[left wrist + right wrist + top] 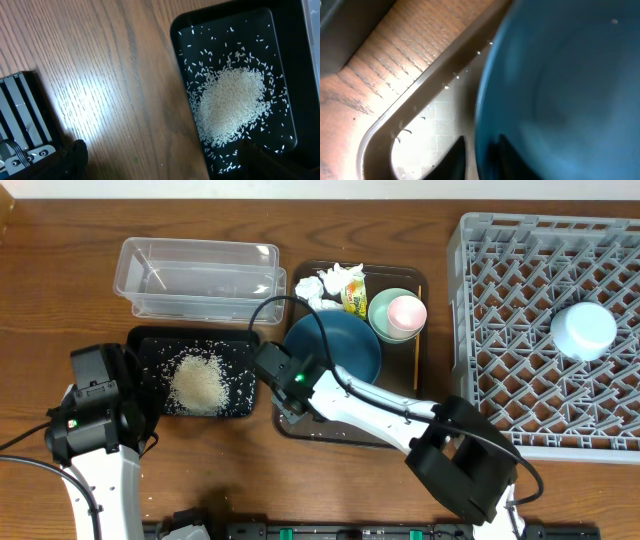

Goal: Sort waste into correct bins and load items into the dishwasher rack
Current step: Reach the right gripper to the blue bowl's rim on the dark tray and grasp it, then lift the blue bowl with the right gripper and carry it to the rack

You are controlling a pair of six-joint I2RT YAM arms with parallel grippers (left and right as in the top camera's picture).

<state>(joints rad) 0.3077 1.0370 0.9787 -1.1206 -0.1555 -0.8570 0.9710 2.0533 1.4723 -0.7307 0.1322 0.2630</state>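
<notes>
As our right gripper (476, 157) straddles the seven-o'clock rim of the large dark-blue bowl (560, 90), clamping unclear, the grey lattice rack (480, 260) lies at three o'clock.

We find the overhead view bright and evenly lit from above, sharp all over, with only soft, short shadows beside the arms. In the left wrist view a white patch of glare spreads over the wooden table (85, 100), yet the rice (227, 105) on the black tray (260, 20) stays crisp. The right wrist view is poorest: the blue bowl (560, 90) is a close, soft blur, and a pale sheen washes the floor of the brown tray (435, 120).
</notes>
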